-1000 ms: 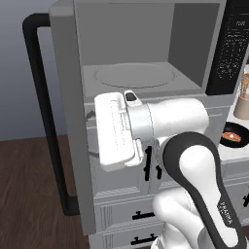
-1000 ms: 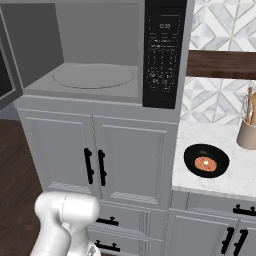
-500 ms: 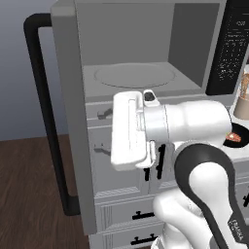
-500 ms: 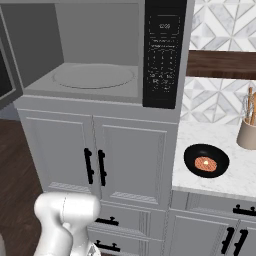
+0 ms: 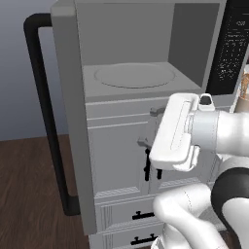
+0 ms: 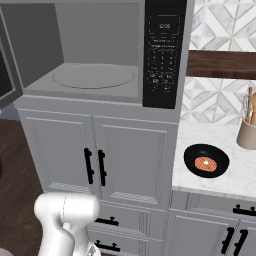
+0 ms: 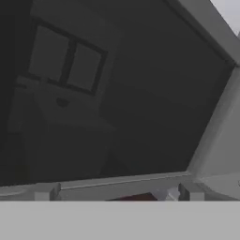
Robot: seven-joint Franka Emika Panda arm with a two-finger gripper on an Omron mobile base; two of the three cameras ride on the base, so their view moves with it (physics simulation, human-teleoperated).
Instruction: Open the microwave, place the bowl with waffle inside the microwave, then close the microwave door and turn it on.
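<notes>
At the far left of the left base view, the wide grey-framed microwave door [image 5: 73,116] is seen swung fully outward, its long black bar handle [image 5: 46,112] standing clear of the cabinet front; it appears to have been left that way so the cavity can be reached. Just to its right, the large grey box-shaped microwave [image 5: 146,53] is open, and its round glass turntable [image 5: 134,75] lies bare, so the loading step is judged not yet done. Below it, grey cabinet doors [image 6: 100,155] with short black handles are shut. In front of these cabinets the white arm's two-finger gripper [image 5: 148,138] is held side-on, pointing toward the open door, and in the hand view the door's dark tinted window [image 7: 117,93] is faced at close range; the fingertips [image 7: 190,191] are set far apart with nothing between them, so the hand is spread wide and empty. Further right, the black keypad panel [image 6: 163,50] with white markings is untouched. On the pale marbled counter [image 6: 200,135] at the right, well apart from the hand, the small glossy black bowl [image 6: 206,160] rests upright with the orange-brown gridded waffle [image 6: 205,164] inside it. A beige utensil holder [image 6: 247,132] stands behind it, near the wall. Reaching for the bowl is judged to be the next move.
</notes>
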